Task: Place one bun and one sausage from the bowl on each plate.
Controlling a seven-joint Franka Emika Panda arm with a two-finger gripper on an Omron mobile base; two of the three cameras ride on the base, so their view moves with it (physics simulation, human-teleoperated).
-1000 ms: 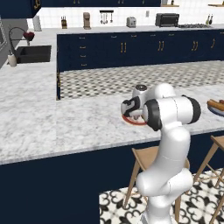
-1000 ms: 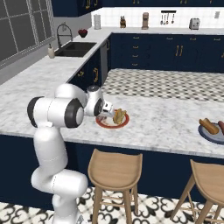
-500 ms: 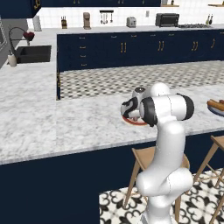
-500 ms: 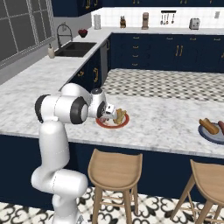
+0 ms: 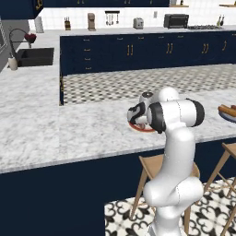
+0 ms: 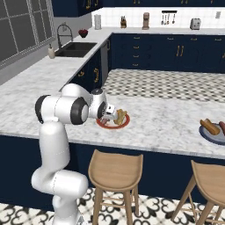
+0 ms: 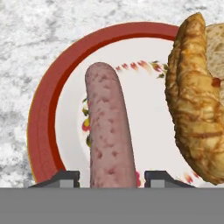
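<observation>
Left base view: arm bent low over the marble counter [image 5: 69, 124], wrist hiding most of the red-rimmed plate [image 5: 138, 127], much as half a second ago. Far right, the dark bowl [image 5: 229, 116] with a sausage on it, well apart from the arm.

Right base view: gripper [image 6: 107, 119] down at the red-rimmed plate [image 6: 113, 125], beside a golden bun [image 6: 121, 116] lying on it; elbow about as high as a second ago. Dark bowl [image 6: 212, 134] far right near the counter edge, holding a bun and a sausage.

Hand view: pink sausage [image 7: 109, 140] lying on the plate [image 7: 48, 96], running between the two fingertips [image 7: 63, 178], small gaps showing either side; clamped or freed, cannot tell. Bun [image 7: 197, 100] just right of it, on the plate.
</observation>
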